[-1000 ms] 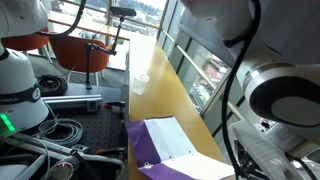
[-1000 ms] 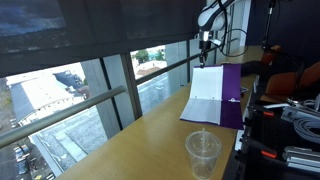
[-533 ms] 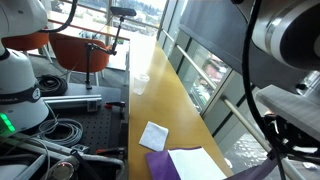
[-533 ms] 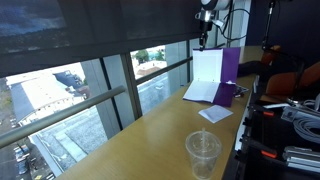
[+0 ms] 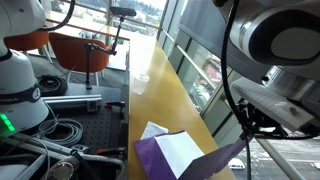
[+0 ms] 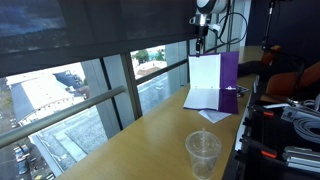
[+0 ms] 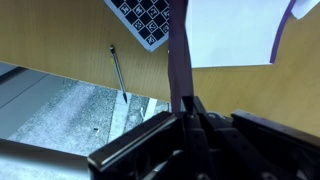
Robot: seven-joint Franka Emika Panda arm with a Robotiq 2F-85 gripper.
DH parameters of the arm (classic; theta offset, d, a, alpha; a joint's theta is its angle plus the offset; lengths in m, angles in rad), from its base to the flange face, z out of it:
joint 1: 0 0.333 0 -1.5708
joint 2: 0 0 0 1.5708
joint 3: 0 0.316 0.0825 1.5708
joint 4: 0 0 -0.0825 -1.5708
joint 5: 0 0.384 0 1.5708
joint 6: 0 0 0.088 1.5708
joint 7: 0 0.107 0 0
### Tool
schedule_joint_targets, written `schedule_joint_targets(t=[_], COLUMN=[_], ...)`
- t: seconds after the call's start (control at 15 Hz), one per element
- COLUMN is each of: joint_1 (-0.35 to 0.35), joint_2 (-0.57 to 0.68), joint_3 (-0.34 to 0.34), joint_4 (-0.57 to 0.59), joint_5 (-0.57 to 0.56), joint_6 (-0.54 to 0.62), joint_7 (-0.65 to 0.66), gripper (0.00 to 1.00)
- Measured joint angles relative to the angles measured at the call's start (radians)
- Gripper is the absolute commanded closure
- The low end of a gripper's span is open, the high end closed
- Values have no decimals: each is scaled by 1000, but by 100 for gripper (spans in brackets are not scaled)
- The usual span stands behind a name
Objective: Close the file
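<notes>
A long wooden table (image 6: 150, 130) is seen beside the windows. The purple file (image 6: 230, 70) is found at its far end, half open. One cover is held nearly upright and the other is laid flat on the table. White paper (image 6: 205, 72) is seen inside. The upright cover's edge is pinched tight by the gripper (image 7: 187, 100). A clear cup (image 6: 203, 152) is stood at the near end. A small white sheet (image 6: 213, 114) is laid just beside the file.

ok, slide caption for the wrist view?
Gripper shut on the file, cover edge-on, white sheets beside it, over the wooden table.
</notes>
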State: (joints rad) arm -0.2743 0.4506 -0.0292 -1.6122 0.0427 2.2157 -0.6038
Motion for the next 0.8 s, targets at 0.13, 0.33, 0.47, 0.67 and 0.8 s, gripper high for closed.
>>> schedule_joint_targets(t=[0.13,0.33,0.47,0.67,0.8], joint_1=[13,16,21,38,55], joint_2=[0,0,0,0,1], joint_3=[0,0,2,7,10], joint_4=[-4,2,2,-6,-14], joint_5=[0,0,0,-3,-15], joint_6=[2,5,8,36,61], joint_7=[-2,-9,-19,-32,-35], gripper=[100,100,100,100,100])
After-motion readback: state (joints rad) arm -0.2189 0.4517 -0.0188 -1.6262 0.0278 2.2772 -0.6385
